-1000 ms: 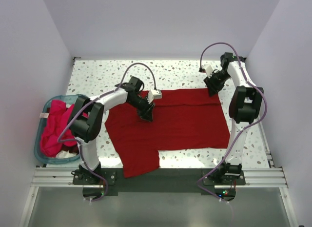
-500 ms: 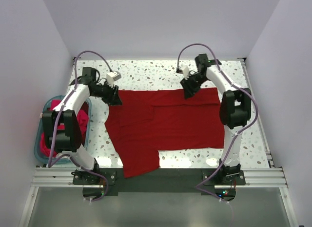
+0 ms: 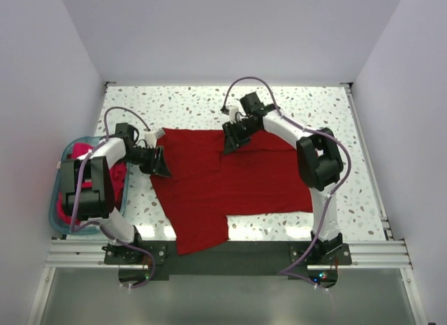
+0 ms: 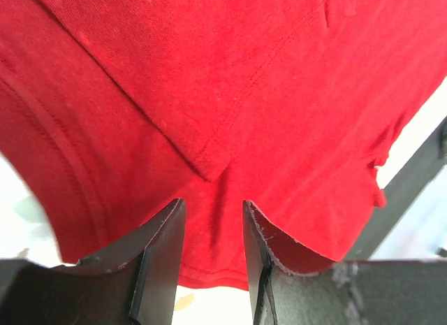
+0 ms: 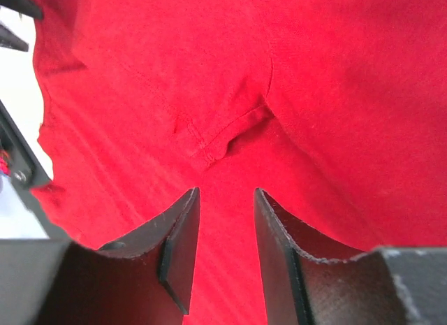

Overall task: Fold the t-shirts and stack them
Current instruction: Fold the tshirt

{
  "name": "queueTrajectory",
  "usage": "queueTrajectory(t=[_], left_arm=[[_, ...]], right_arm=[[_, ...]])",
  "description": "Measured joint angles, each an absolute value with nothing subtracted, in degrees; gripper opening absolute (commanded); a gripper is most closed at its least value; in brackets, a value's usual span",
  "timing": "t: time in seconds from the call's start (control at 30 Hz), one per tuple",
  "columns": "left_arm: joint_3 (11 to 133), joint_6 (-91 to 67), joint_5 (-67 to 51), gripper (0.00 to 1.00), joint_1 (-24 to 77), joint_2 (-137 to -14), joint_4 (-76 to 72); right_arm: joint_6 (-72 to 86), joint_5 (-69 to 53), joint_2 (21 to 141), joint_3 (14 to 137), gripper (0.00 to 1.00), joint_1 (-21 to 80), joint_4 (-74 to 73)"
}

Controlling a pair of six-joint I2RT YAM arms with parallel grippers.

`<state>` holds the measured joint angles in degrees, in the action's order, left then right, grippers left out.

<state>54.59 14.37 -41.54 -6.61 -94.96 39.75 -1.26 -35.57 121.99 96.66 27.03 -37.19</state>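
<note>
At the far left, a teal basket (image 3: 59, 212) sits at the edge of the speckled counter (image 3: 188, 105). It holds bunched pinkish-red shirts (image 3: 82, 152), partly hidden by the left arm.

Just to its right, the left pincer (image 3: 162, 168) is low over the left edge of the crimson t-shirt (image 3: 258, 185). In the left wrist view its fingers (image 4: 162, 251) are spread a little, with nothing pinched between them. The red cloth lies under the gap, and a folded corner of an upper layer points down toward it. A hemmed edge of the shirt runs past the left finger, with pale counter showing beyond it.

The crimson t-shirt lies spread across the middle of the counter. One part at its near left reaches out over the dark rail at the counter's near edge.

Further right, the right pincer (image 3: 231, 142) is over the far part of the shirt, near its middle. In the right wrist view its fingers (image 5: 183, 244) also stand somewhat apart and hold nothing. A stitched hem with a small pucker lies on the cloth just ahead of the gap.
</note>
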Motion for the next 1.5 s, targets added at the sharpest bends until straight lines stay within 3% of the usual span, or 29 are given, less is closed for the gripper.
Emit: queueTrajectory(t=[1.07, 1.17, 1.3, 1.5], left_arm=[[51.86, 2.44, -43.27, 0.45, -3.66, -99.96, 31.86], [51.86, 1.85, -43.05, 0.4, -3.66, -99.94, 31.75], [51.86, 1.02, -42.15, 0.23, -3.66, -99.94, 30.96], [51.86, 0.91, -42.15, 0.06, -3.66, -99.2, 30.17]], right_arm=[[13.98, -37.21, 127.22, 93.3, 0.5, 29.74, -33.43], [14.24, -37.21, 127.22, 93.32, 0.49, 29.89, -33.34], [14.31, -37.01, 127.26, 93.67, 0.49, 30.22, -33.41], [13.43, -36.12, 127.26, 93.84, 0.49, 30.44, -33.93]])
